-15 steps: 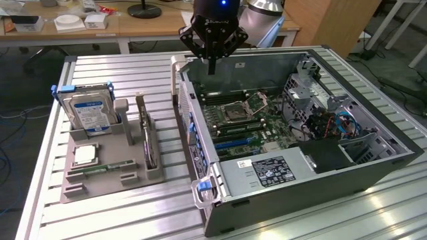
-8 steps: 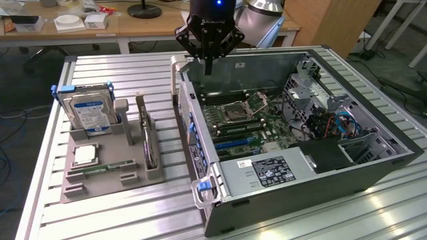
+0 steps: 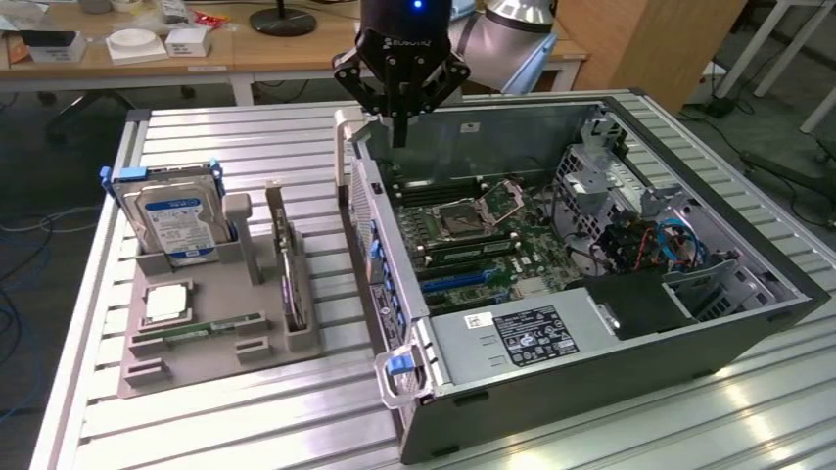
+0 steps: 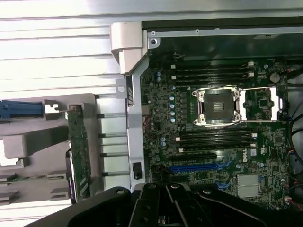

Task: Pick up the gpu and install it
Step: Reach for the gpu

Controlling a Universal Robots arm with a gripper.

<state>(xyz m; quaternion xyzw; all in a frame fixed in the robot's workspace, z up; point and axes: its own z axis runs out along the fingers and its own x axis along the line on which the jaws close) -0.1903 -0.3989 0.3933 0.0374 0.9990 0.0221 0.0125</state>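
Presently, the black robot gripper (image 3: 398, 135), fingers pressed together and empty, hangs above the open grey metal computer case (image 3: 588, 401), apart from the thin dark gpu card (image 3: 290, 279) standing edgewise in the grey plastic holder tray (image 3: 242, 294).

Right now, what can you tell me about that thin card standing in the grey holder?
The gpu is a thin, flat circuit card, green with small parts on its face, with a silvery metal bracket at one end. It stands on edge, slotted upright in the grey holder beside the open computer case. Only the holder touches it; the hand hangs apart, over the case's rim.
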